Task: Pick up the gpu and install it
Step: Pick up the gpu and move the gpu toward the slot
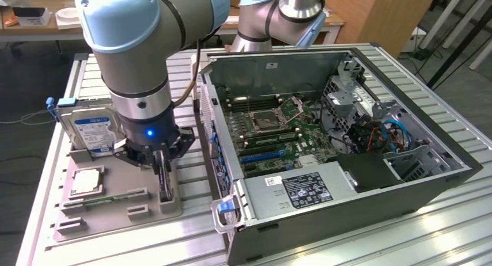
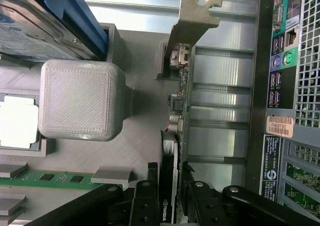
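1. Pick-up step: the gripper is closed narrow on the gpu, fingers flanking the card.
2. The gpu stands on edge in the grey holder tray, just beside the open PC case. It isn't installed.
3. My read: the lift wants a straight pull, with the end bracket clear of its slot.

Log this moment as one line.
gripper: shut on gpu | gpu: on edge at gray holder | computer case: open, gpu not installed
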Motion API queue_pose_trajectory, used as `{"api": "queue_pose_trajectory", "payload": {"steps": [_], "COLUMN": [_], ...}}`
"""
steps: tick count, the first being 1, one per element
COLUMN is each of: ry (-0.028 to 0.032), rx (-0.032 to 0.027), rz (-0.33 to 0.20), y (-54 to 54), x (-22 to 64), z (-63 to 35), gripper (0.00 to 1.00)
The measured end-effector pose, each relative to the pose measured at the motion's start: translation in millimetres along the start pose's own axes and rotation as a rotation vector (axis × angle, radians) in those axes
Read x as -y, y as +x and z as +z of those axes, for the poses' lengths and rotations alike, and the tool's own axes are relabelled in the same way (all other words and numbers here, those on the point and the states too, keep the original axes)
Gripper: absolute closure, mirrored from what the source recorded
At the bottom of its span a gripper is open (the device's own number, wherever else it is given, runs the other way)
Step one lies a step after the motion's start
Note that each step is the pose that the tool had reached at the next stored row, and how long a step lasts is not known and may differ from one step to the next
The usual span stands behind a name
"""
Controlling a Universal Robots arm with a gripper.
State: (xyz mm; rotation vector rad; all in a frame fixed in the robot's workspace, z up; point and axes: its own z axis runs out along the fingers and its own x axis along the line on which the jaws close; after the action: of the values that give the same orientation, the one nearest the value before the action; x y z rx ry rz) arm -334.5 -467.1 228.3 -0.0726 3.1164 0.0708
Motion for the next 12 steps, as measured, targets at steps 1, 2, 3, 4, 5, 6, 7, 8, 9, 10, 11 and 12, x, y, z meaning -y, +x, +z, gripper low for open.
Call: {"api": "queue_pose_trajectory", "payload": {"steps": [1, 2, 3, 4, 5, 6, 7, 8, 9, 10, 11, 12], "ry": [0.0, 0.0, 0.0, 0.0, 0.0, 0.0, 0.0, 0.0, 0.0, 0.0, 0.0, 0.0], "rx": [0.0, -0.0001, -0.0001, -0.0001, -0.0001, 0.0, 0.0, 0.0, 0.0, 0.0, 0.0, 0.0], "rz": [0.0, 0.0, 0.0, 0.0, 0.0, 0.0, 0.0, 0.0, 0.0, 0.0, 0.0, 0.0], "y": [0.0, 0.0, 0.0, 0.0, 0.0, 0.0, 0.0, 0.0, 0.0, 0.0, 0.0, 0.0], "x": [0.0, 0.0, 0.0, 0.0, 0.0, 0.0, 0.0, 0.0, 0.0, 0.0, 0.0, 0.0], "z": [0.0, 0.0, 0.0, 0.0, 0.0, 0.0, 0.0, 0.0, 0.0, 0.0, 0.0, 0.0], "gripper": [0.71, 0.74, 0.74, 0.74, 0.74, 0.74, 0.74, 0.74, 0.74, 0.74, 0.74, 0.74]}}
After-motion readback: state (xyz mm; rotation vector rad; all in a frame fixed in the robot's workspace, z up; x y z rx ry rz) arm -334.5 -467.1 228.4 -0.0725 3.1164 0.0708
